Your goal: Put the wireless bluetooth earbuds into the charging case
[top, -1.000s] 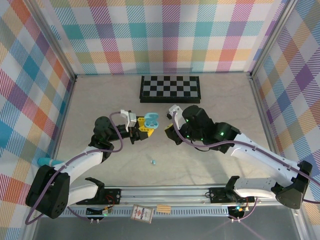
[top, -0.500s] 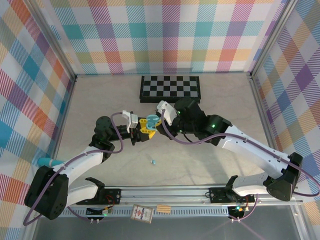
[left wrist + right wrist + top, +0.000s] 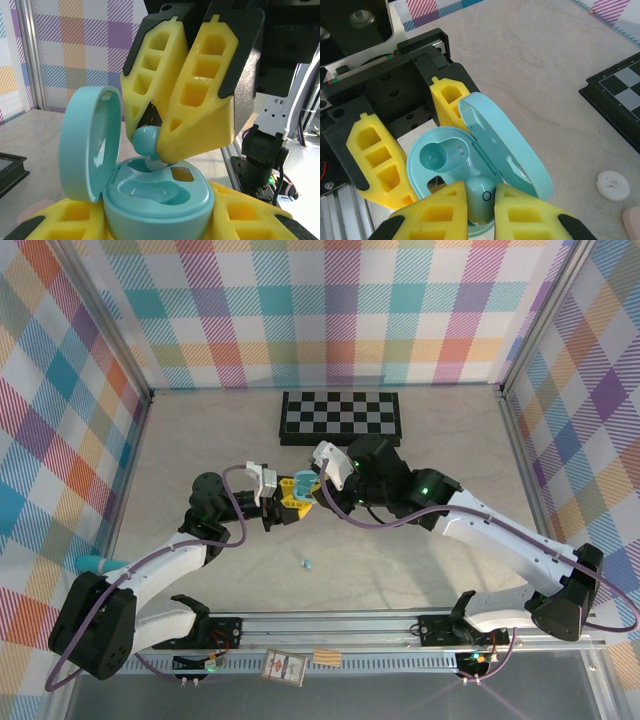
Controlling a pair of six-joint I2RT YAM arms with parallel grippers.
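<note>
My left gripper (image 3: 288, 498) is shut on an open teal charging case (image 3: 160, 200), lid (image 3: 90, 142) tipped up to the left; its yellow fingers (image 3: 250, 215) clamp the base. My right gripper (image 3: 480, 207) is shut on a teal earbud (image 3: 480, 196), held tip-down at the case's rear slot, with its white tip (image 3: 156, 165) touching the opening. The nearer slot (image 3: 431, 156) of the case (image 3: 445, 150) is empty, its two contact pins showing. In the top view the right gripper (image 3: 318, 484) meets the case (image 3: 303, 481). Another teal earbud (image 3: 307, 563) lies on the table.
A folded chessboard (image 3: 340, 416) lies at the back of the table. A white pebble-like case (image 3: 611, 185) and a pink one (image 3: 632, 221) rest on the table beyond the right gripper. A teal object (image 3: 90, 562) sits by the left wall.
The right gripper moved slightly left from beside the case, bringing the teal earbud to the rear slot. The left gripper held the case almost still.
</note>
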